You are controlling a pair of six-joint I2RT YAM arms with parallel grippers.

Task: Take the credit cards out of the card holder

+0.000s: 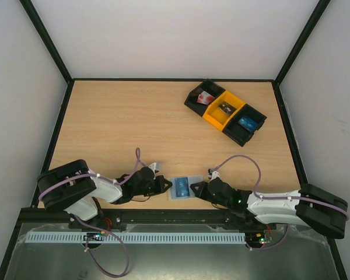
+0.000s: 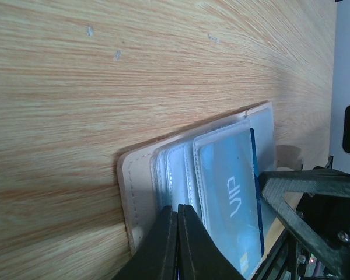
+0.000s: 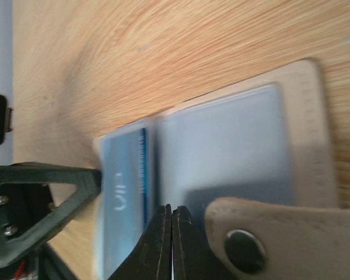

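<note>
Blue card (image 2: 230,192) sits in the soft, see-through card holder (image 3: 233,140), at 6 o'clock on the table (image 1: 134,116). The left gripper (image 1: 165,185) is shut at its 9 o'clock edge, and the right gripper (image 1: 193,188) is shut at 3 o'clock. The card looks thin, stiff and slippy, so pinch its edge at the pocket's mouth, I think. Both wrist views show "VIP", and only the right wrist view shows the snap tab (image 3: 280,239)

Closed right end effector (image 3: 168,210) at card holder (image 3: 233,134)
</note>
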